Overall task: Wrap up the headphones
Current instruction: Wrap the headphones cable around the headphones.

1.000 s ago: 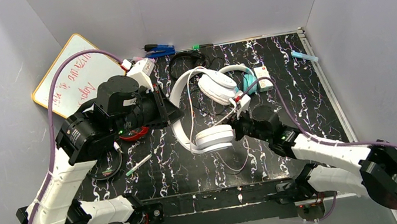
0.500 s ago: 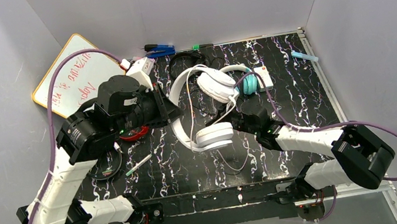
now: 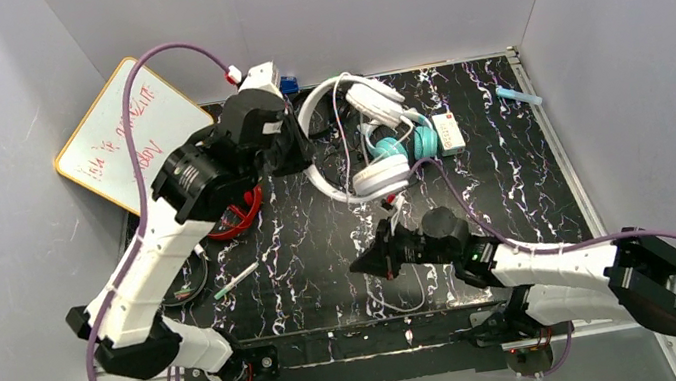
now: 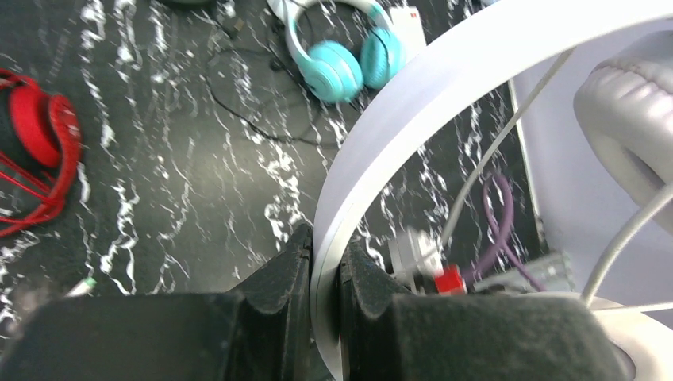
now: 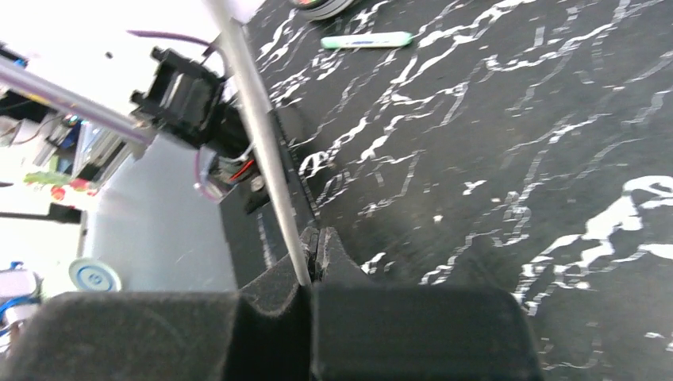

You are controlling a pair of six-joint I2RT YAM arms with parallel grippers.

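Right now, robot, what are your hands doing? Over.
Left gripper shut on band of white headphones. Right gripper shut on white cord. Teal headphones lie close beside the white pair.

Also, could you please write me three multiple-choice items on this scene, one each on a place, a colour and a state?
1. Where do the teal headphones lie?
A) beside the box
B) hanging in the air
C) at the near edge

2. What colour is the band in the left gripper?
A) red
B) white
C) teal

3. How is the right gripper?
A) wide open
B) shut on a cord
C) shut on nothing

Answers:
1 A, the top view shows one cup next to the box.
2 B, the left wrist view shows it clamped on the band of the white headphones.
3 B, the right wrist view shows it pinching the cord.
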